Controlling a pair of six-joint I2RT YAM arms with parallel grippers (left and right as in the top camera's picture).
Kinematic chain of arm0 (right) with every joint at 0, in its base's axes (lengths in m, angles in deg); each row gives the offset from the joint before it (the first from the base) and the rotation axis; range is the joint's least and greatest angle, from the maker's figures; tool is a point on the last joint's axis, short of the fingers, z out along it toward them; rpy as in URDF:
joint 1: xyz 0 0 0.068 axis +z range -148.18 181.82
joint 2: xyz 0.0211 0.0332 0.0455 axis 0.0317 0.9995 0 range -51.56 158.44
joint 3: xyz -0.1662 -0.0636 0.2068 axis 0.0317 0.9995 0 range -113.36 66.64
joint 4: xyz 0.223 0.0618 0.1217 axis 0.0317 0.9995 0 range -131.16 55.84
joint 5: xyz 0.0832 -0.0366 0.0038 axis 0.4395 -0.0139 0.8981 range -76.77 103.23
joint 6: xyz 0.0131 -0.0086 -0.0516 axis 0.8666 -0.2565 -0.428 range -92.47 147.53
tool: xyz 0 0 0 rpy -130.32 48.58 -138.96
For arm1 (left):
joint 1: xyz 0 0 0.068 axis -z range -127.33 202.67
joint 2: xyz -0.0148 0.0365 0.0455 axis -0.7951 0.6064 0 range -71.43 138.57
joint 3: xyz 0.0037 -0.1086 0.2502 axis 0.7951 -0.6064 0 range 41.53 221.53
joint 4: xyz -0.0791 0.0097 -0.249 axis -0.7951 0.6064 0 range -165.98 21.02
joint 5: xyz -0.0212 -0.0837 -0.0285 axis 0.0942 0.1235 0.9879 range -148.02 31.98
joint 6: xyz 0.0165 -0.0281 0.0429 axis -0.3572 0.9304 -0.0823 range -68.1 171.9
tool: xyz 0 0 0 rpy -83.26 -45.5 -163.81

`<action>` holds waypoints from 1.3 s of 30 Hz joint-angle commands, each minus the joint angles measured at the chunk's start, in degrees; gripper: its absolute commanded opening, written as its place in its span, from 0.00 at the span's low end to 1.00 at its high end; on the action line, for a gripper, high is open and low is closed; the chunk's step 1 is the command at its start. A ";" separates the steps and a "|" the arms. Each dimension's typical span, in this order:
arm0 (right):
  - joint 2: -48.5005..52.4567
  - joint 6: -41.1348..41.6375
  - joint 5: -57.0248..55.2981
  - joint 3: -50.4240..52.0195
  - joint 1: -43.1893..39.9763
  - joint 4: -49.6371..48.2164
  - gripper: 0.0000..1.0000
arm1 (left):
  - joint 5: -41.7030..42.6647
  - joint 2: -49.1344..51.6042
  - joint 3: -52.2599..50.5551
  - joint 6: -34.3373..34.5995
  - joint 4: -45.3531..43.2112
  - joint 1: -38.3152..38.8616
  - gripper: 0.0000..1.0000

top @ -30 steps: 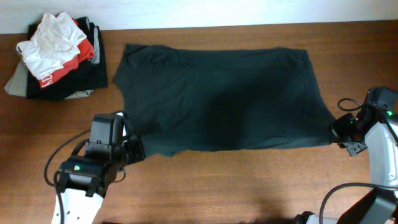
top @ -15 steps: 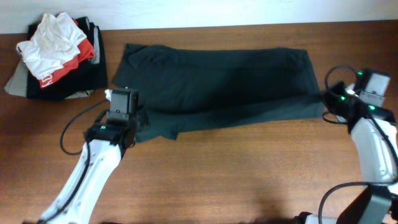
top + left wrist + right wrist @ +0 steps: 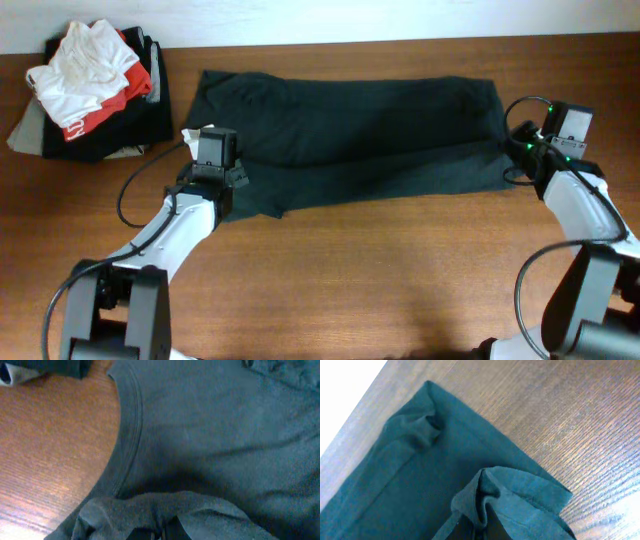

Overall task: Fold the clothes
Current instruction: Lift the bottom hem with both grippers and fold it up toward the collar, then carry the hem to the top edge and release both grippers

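A dark green shirt lies spread across the table, its near part being folded up toward the far edge. My left gripper is shut on the shirt's near-left edge; in the left wrist view the cloth bunches over the fingers, which are mostly hidden. My right gripper is shut on the shirt's right edge; the right wrist view shows a pinched fold of cloth rising from the jaws above the lower layer.
A pile of clothes, white and red on top of black and grey, sits at the far left corner. Bare wooden table lies in front of the shirt. The table's far edge meets a white wall.
Both grippers have carried the shirt's near edge away from the front, folding the near part toward the far edge. The shirt now looks somewhat less deep.
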 commanded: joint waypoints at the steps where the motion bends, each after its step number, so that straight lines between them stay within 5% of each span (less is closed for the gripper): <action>1: 3.10 -0.59 -2.58 -0.17 0.02 -1.88 0.04 | -2.51 0.81 0.57 0.28 -3.58 -1.16 0.01; 21: 9.07 -0.57 -3.10 -0.17 2.43 -11.15 0.04 | -4.85 8.00 0.57 0.28 -11.76 -2.10 0.05; 23: 9.77 -0.57 -3.23 -0.17 2.40 -11.21 0.17 | -4.85 9.07 0.57 0.28 -12.83 -2.10 0.14; 24: 9.99 -0.59 -3.23 -0.17 2.40 -11.52 0.32 | -4.87 9.49 0.57 0.26 -13.40 -2.10 0.21; 27: 9.97 -1.07 -3.21 -0.63 2.34 -12.17 1.00 | -4.87 9.79 0.57 0.26 -14.32 -2.10 0.59; 30: 9.16 -2.32 -3.21 -3.85 1.36 -7.52 0.99 | -5.09 9.20 1.11 -3.67 -16.96 -2.75 0.92; 36: 7.58 -8.44 0.72 -20.46 -1.95 12.31 0.99 | -1.73 2.21 7.26 -5.97 -8.07 -4.28 0.94; 39: 7.61 -13.79 4.46 -31.04 -1.38 21.77 0.99 | 12.79 2.12 15.85 -13.20 -2.47 -4.26 0.99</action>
